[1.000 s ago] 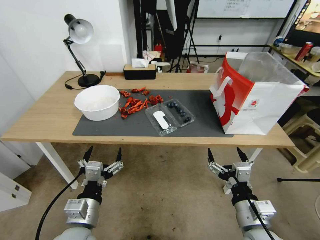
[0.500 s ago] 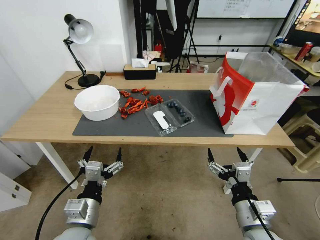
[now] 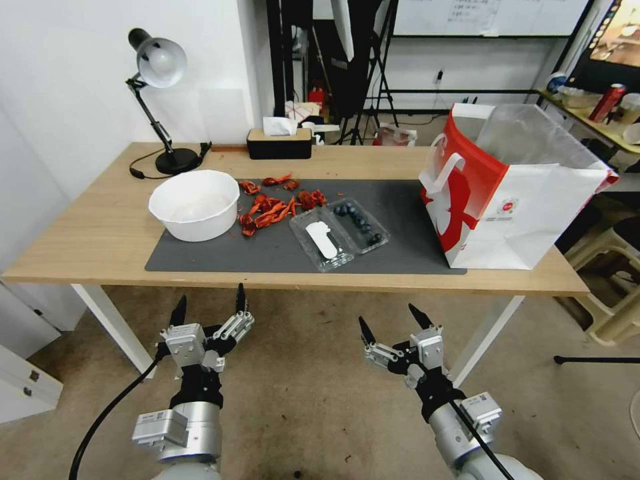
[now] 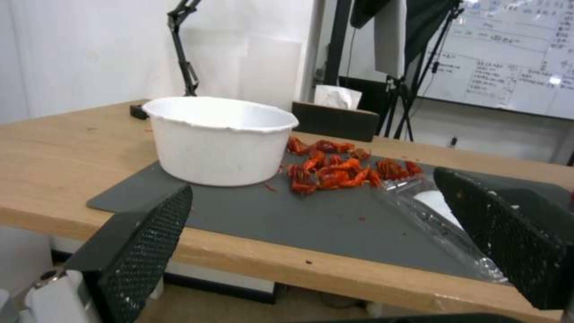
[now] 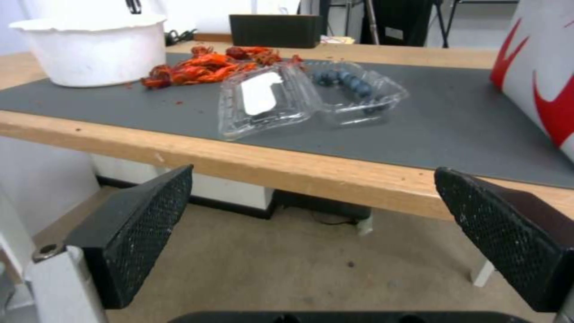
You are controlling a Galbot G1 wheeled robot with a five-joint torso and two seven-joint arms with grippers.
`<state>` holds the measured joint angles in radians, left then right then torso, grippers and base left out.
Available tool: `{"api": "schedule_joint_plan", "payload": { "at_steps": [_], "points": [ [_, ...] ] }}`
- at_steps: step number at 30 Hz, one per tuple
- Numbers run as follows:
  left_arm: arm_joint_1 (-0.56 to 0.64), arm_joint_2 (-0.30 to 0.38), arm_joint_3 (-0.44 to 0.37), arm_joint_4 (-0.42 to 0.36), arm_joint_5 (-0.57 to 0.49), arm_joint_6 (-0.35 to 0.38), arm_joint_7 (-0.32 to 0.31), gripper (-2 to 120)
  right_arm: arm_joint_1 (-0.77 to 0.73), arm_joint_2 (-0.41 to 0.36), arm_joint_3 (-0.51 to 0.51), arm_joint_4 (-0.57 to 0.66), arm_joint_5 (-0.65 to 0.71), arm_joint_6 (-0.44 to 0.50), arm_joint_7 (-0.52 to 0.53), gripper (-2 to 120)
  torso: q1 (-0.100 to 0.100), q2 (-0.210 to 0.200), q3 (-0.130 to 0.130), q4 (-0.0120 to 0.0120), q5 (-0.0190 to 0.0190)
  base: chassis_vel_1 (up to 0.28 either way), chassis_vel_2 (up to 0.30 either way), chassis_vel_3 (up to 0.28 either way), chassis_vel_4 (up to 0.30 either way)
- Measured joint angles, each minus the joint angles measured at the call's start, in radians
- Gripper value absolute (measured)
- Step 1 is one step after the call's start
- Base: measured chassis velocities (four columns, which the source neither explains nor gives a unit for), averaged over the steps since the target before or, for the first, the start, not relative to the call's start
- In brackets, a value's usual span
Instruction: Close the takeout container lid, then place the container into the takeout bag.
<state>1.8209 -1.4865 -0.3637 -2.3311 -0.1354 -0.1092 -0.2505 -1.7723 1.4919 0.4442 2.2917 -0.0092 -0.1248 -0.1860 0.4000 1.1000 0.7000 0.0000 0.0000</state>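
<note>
Nearest the robot, both arms sit below the table edge, over the floor. Left gripper w/ fingers spread wide, nothing between them, in front of the table's left half. Right gripper likewise spread & empty, in front of the table's middle, angled toward the left.

Next, the wooden table w/ a dark grey mat on it. On the mat's near-centre part lies the takeout container, open flat: the lid w/ its white oblong label faces up on the robot's left side, hinged to the berry half, which holds dark blueberries. In the right wrist view the container lies just behind the table's front edge, lid nearer.

Left of the container, a scatter of red crayfish pieces, some touching or nearly touching the lid's far corner, hard to tell which. Further left the white bowl on the mat's left end.

Right end of the mat: the takeout bag stands upright, mouth open, clear liner showing, well apart from the container.

At the back edge: black tissue box & desk lamp
</note>
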Motion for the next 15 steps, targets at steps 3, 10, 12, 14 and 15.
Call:
{"api": "schedule_joint_plan", "payload": {
  "at_steps": [3, 10, 12, 14, 15],
  "points": [
    [-0.002, -0.003, -0.005, 0.008, 0.000, -0.002, 0.010, 100, 0.005, -0.002, 0.001, -0.001, 0.001, 0.000, 0.008, 100, 0.000, 0.000, 0.000, 0.0000, 0.0000, 0.000, 0.000, 0.000, 0.000],
    [-0.006, -0.015, -0.005, 0.029, 0.006, -0.009, 0.032, 100, 0.025, -0.020, 0.006, 0.008, 0.029, -0.003, 0.017, 100, 0.000, 0.000, 0.000, 0.0000, 0.0000, 0.000, 0.000, 0.000, 0.000],
    [-0.009, -0.010, -0.008, 0.045, 0.007, -0.013, 0.042, 100, 0.042, -0.031, 0.012, 0.009, 0.060, -0.005, 0.020, 100, 0.000, 0.000, 0.000, 0.0000, 0.0000, 0.000, 0.000, 0.000, 0.000],
    [-0.011, -0.006, -0.011, 0.051, 0.007, -0.013, 0.046, 100, 0.052, -0.037, 0.015, 0.009, 0.082, -0.006, 0.022, 100, 0.000, 0.000, 0.000, 0.0000, 0.0001, 0.000, 0.000, 0.000, 0.000],
    [-0.015, -0.003, -0.015, 0.058, 0.006, -0.014, 0.050, 100, 0.065, -0.044, 0.019, 0.008, 0.115, -0.006, 0.026, 100, 0.000, 0.000, 0.000, 0.0001, 0.0000, 0.000, 0.000, 0.000, 0.000]
  ]
}}
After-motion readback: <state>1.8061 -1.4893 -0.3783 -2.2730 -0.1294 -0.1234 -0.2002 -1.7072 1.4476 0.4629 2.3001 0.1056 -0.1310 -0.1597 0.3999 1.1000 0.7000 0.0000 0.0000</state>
